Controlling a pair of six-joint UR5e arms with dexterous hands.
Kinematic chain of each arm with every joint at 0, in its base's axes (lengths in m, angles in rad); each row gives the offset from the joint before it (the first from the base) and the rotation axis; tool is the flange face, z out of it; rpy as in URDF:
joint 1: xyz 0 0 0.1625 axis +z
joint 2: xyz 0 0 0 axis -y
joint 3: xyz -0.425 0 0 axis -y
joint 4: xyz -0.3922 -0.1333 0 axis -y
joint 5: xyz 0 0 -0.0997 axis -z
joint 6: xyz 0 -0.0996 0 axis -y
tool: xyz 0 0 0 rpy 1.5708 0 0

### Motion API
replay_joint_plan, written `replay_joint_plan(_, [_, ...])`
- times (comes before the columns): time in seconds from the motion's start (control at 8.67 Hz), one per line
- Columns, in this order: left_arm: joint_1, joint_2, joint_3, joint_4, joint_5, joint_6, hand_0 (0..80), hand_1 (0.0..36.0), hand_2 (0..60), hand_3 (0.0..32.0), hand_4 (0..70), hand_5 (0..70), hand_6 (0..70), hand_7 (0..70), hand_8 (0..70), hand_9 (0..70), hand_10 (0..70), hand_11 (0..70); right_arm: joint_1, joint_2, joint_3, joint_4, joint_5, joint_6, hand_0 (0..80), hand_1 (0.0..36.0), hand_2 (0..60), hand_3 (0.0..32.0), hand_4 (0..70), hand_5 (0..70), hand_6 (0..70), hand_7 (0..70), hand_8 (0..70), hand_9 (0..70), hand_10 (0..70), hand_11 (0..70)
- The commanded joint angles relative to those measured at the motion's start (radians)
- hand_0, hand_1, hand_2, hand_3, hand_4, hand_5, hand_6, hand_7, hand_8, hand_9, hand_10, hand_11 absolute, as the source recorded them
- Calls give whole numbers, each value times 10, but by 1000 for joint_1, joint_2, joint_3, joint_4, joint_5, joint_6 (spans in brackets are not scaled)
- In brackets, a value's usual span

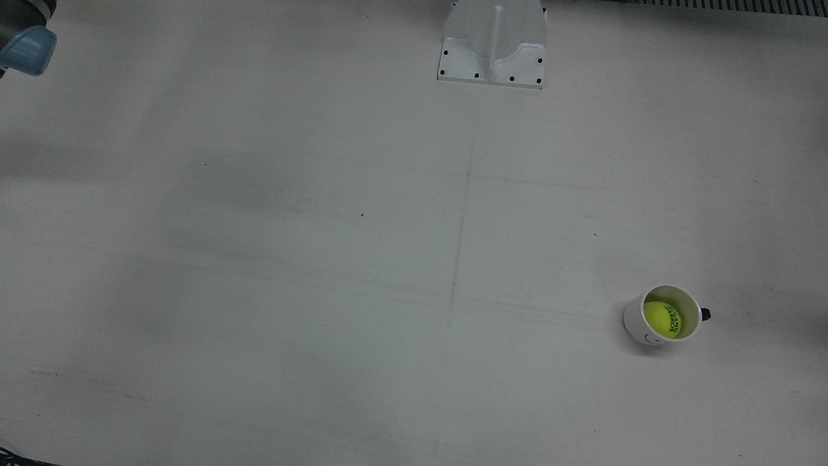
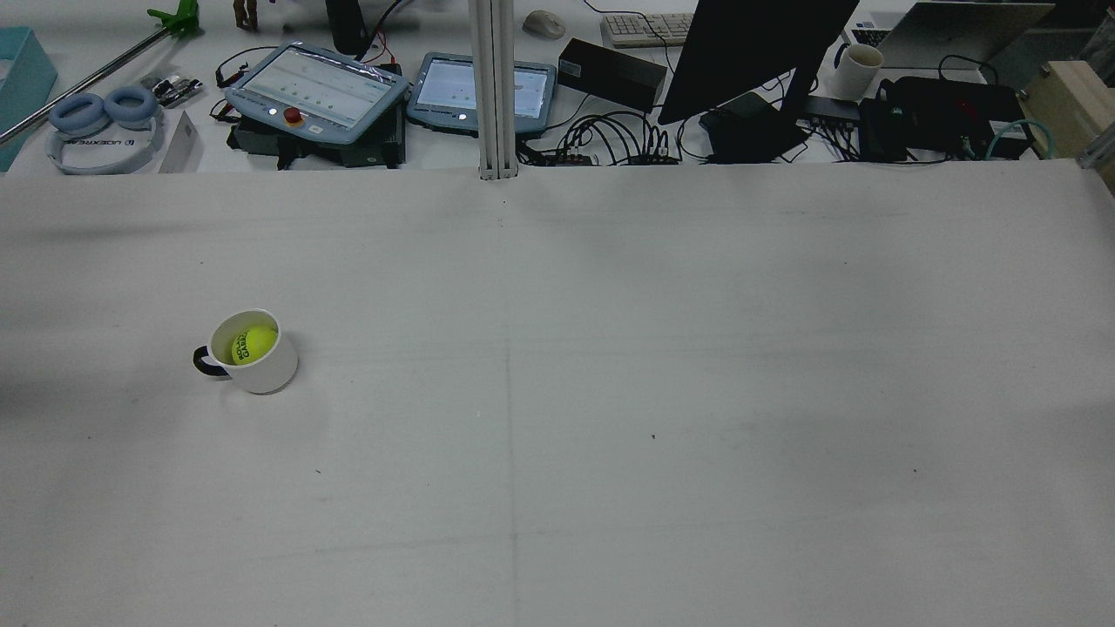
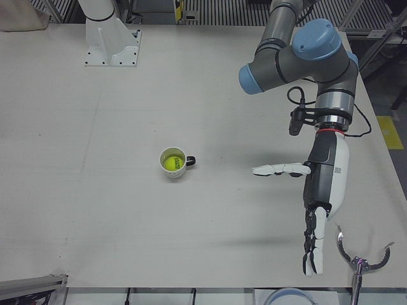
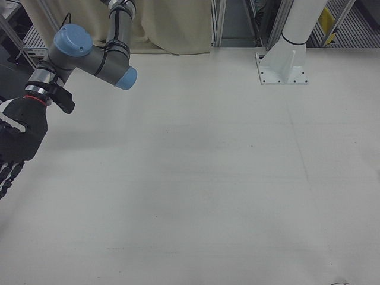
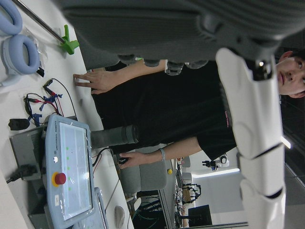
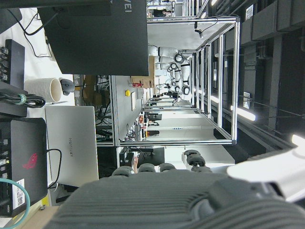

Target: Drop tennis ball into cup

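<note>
Yellow-green tennis ball (image 1: 662,318) — white cup (image 1: 635,321) — black handle (image 1: 706,314)

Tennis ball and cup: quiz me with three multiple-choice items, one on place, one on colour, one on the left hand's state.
1. Where is the yellow-green tennis ball?
A. Inside the white ceramic cup
B. On the table beside it
C. In the left hand

2. What colour is the cup's handle?
A. White
B. Dark
C. Yellow

3. The left hand is:
A. Shut on the ball
B. Shut on the cup
C. Open, holding nothing

Answers: 1 A, the ball sits below the cup's rim in the front view. 2 B, the rear view shows a dark handle. 3 C, the left-front view shows its fingers spread, away from the cup.
</note>
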Motion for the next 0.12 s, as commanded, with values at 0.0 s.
replay_joint_plan(0.0, [-15, 45, -47, -20, 1, -1, 479, 206, 102, 0, 0, 0, 0, 69, 0, 0, 0, 0, 10, 0, 11, -1, 0, -3, 0, 0, 0, 0, 0, 0, 0, 0, 0, 0, 0, 0])
